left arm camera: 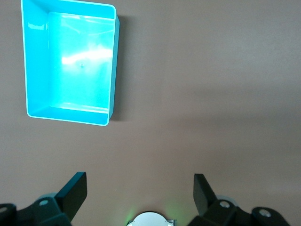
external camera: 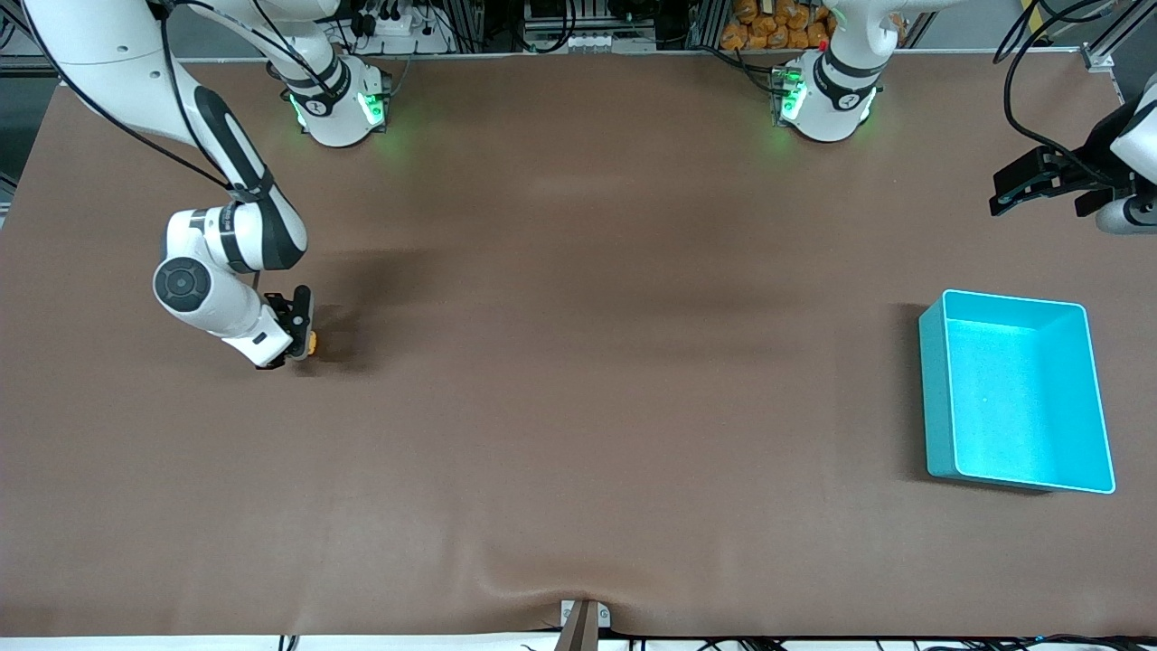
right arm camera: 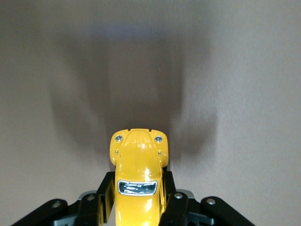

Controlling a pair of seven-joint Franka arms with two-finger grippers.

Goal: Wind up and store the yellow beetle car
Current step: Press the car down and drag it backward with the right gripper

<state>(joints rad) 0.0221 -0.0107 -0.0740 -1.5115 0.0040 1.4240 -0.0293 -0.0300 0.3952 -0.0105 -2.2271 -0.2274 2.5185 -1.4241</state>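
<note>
The yellow beetle car (right arm camera: 137, 175) is a small glossy toy with a dark window. My right gripper (right arm camera: 138, 202) is shut on its sides, with the car's rounded nose sticking out past the black fingers (right arm camera: 175, 207). In the front view only a yellow sliver of the car (external camera: 311, 343) shows at the right gripper (external camera: 299, 336), low over the brown mat toward the right arm's end of the table. My left gripper (external camera: 1017, 188) hangs open and empty in the air at the left arm's end, its fingers (left arm camera: 75, 193) wide apart over bare mat.
A teal bin (external camera: 1017, 393) with a pale rim stands empty on the mat at the left arm's end, also in the left wrist view as the bin (left arm camera: 68, 63). A small bracket (external camera: 583, 619) sits at the table edge nearest the front camera.
</note>
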